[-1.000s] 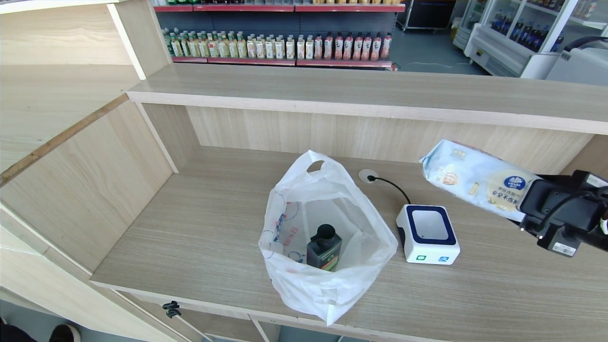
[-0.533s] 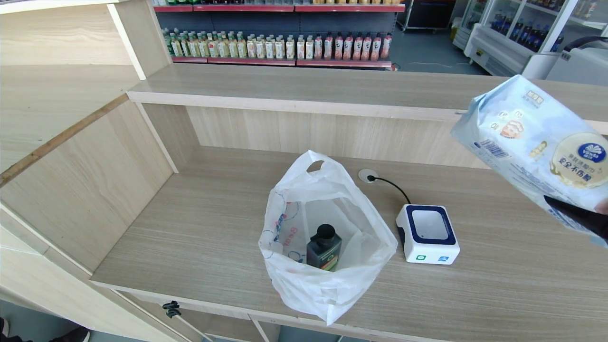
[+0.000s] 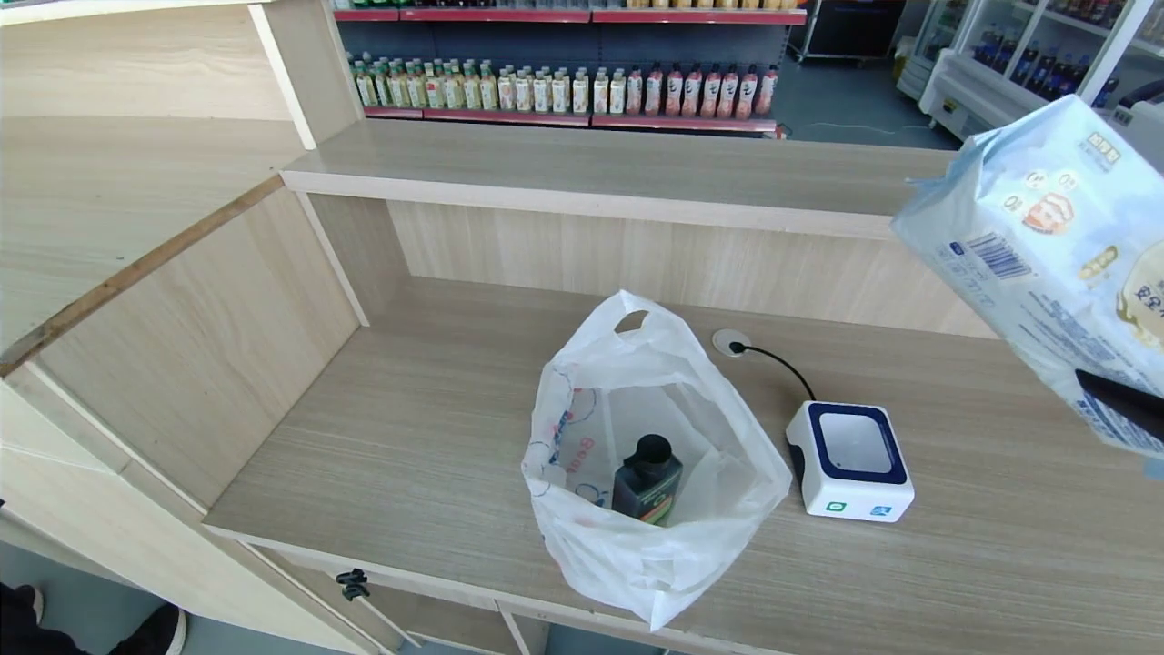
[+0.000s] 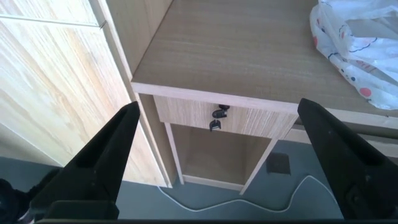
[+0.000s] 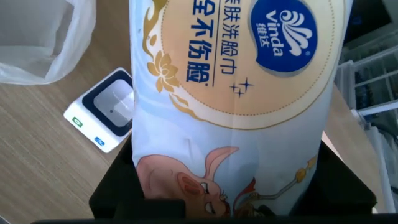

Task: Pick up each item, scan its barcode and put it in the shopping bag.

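Note:
My right gripper (image 5: 233, 202) is shut on a pale blue tissue pack (image 3: 1055, 255), held high at the right, above and right of the scanner (image 3: 850, 459). One dark finger (image 3: 1120, 407) crosses the pack's lower end, and its barcode (image 3: 998, 255) faces the head camera. In the right wrist view the pack (image 5: 236, 106) hides most of the counter, with the scanner (image 5: 109, 112) to its left. The white shopping bag (image 3: 650, 537) stands open mid-counter with a dark bottle (image 3: 647, 480) inside. My left gripper (image 4: 224, 155) hangs open and holds nothing, out in front of the counter, left of the bag (image 4: 357, 50).
The scanner's black cable (image 3: 773, 359) runs to a grommet in the counter. A raised ledge (image 3: 600, 173) backs the counter, and a wooden side panel (image 3: 209, 346) walls its left. A drawer lock (image 4: 217, 115) sits under the front edge. Bare counter lies left of the bag.
The right gripper lifted the tissue pack from beside the scanner to high at the right and tilted it, so its barcode now shows. The head camera shifted a little.

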Controlling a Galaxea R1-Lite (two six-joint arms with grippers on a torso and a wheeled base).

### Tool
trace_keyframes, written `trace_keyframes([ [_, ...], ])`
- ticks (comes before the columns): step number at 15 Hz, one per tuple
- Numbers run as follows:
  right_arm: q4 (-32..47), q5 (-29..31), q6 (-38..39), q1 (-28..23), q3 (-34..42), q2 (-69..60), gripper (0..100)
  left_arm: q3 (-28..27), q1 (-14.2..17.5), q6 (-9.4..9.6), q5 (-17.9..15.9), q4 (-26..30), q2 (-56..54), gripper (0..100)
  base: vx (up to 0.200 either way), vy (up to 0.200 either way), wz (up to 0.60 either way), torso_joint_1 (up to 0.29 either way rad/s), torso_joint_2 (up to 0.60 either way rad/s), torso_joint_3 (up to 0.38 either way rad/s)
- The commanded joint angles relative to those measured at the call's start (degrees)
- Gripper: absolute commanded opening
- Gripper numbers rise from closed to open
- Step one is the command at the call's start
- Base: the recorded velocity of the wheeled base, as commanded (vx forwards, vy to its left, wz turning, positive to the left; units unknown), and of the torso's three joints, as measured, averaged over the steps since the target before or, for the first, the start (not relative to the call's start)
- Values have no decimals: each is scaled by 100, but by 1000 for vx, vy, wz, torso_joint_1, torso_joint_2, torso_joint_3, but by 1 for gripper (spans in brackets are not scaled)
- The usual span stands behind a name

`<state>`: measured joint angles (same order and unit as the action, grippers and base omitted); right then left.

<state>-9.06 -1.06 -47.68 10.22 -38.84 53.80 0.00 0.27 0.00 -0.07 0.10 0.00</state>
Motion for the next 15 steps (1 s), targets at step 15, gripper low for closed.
trace_keyframes([
  [15,598,255,2166,982,368,562,0,0,0,0,-1,-1,0,100,0,0,0,0,0,0],
])
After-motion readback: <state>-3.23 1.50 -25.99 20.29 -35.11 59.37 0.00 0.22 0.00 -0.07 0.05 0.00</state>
